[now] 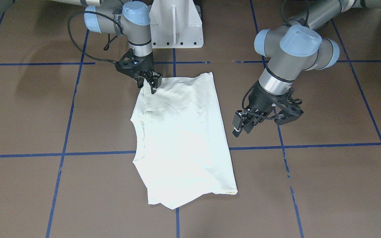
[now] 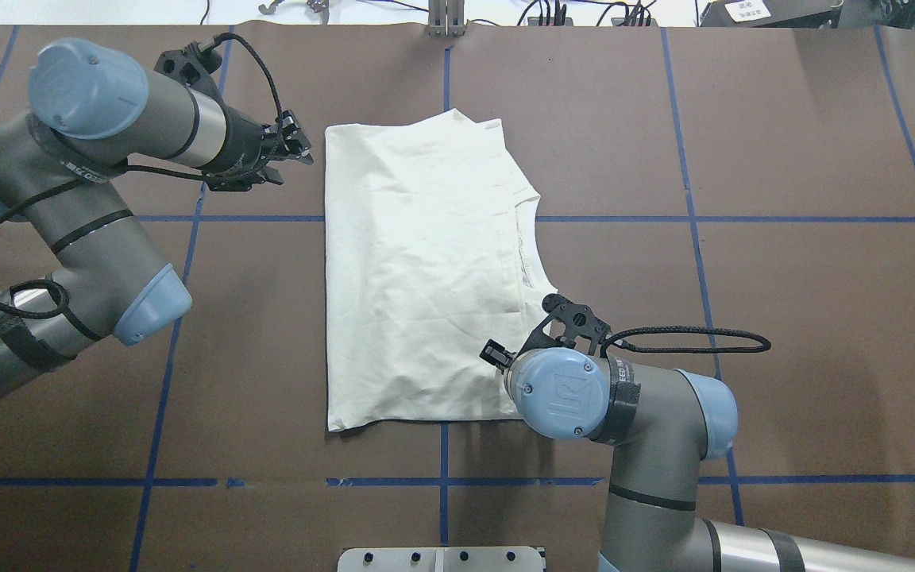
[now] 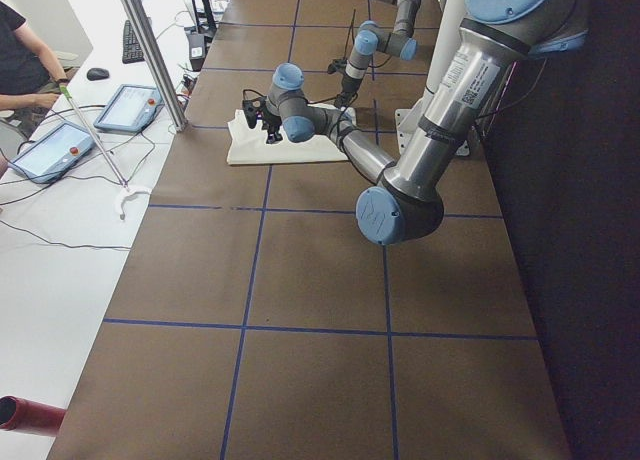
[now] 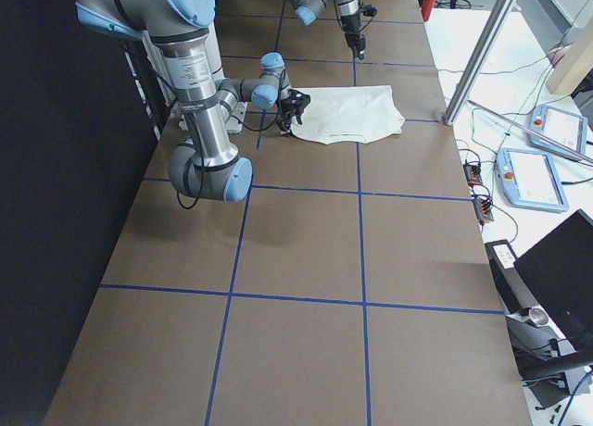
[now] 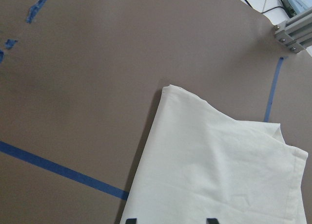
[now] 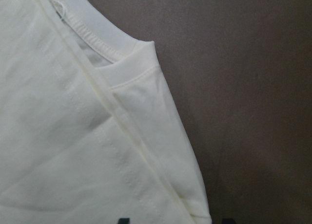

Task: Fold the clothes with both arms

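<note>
The cream-white shirt [image 1: 180, 132] lies folded into a long rectangle at the table's middle, plain side up; no print shows. It also shows in the overhead view [image 2: 418, 270]. Its collar [image 1: 137, 132] faces the robot's right side. My right gripper [image 1: 152, 83] is low over the shoulder corner nearest the robot's base, jaws open. In its wrist view the shoulder fold [image 6: 146, 87] lies just ahead of the fingertips. My left gripper [image 1: 242, 127] is open and empty, above the table beside the shirt's opposite long edge; it also shows in the overhead view [image 2: 292, 149]. Its wrist view shows the shirt's far corner [image 5: 168, 90].
The white pedestal base [image 1: 175, 23] stands at the robot's side of the brown table, which is marked with blue tape lines [image 1: 61, 153]. Beyond the far edge are an aluminium post [image 3: 150, 50], tablets [image 3: 60, 150] and a seated person [image 3: 20, 50].
</note>
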Controlling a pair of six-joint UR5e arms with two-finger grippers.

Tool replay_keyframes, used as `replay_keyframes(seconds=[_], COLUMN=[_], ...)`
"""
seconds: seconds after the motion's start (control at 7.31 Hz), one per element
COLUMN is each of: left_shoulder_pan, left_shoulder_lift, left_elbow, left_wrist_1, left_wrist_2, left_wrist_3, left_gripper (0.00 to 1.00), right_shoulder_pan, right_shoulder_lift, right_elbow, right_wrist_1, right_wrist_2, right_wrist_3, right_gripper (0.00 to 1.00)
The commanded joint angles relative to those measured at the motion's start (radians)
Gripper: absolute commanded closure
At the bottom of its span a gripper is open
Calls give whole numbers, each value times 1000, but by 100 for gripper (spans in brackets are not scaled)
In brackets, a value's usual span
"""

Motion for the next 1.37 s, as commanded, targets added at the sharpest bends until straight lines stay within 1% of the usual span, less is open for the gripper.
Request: replay_keyframes(seconds=[0.0, 0.14, 0.55, 0.96, 1.09, 1.23], left_shoulder_pan=[0, 0, 0, 14, 14, 26], left_shoulder_lift=[-3, -3, -9, -6, -4, -3], left_elbow=[-1, -1, -8, -12, -20, -32], left_wrist_1=[-1, -1, 4, 4, 6, 7], left_wrist_2=[0, 0, -2, -2, -2, 1], left_wrist_3=[-2, -2, -28, -42, -47, -72], left_gripper=[43, 43, 43, 43, 43, 44], right_shoulder_pan=[-4, -9, -13, -16, -13, -6], right_shoulder_lift=[-9, -24, -18, -13, -17, -30], right_elbow=[-3, -1, 26, 23, 39, 104], right_wrist_1=[-2, -2, -2, -2, -2, -3], right_wrist_2=[0, 0, 7, 9, 9, 10], right_wrist_3=[2, 5, 4, 2, 1, -1], right_gripper=[68, 100, 100, 100, 100, 100])
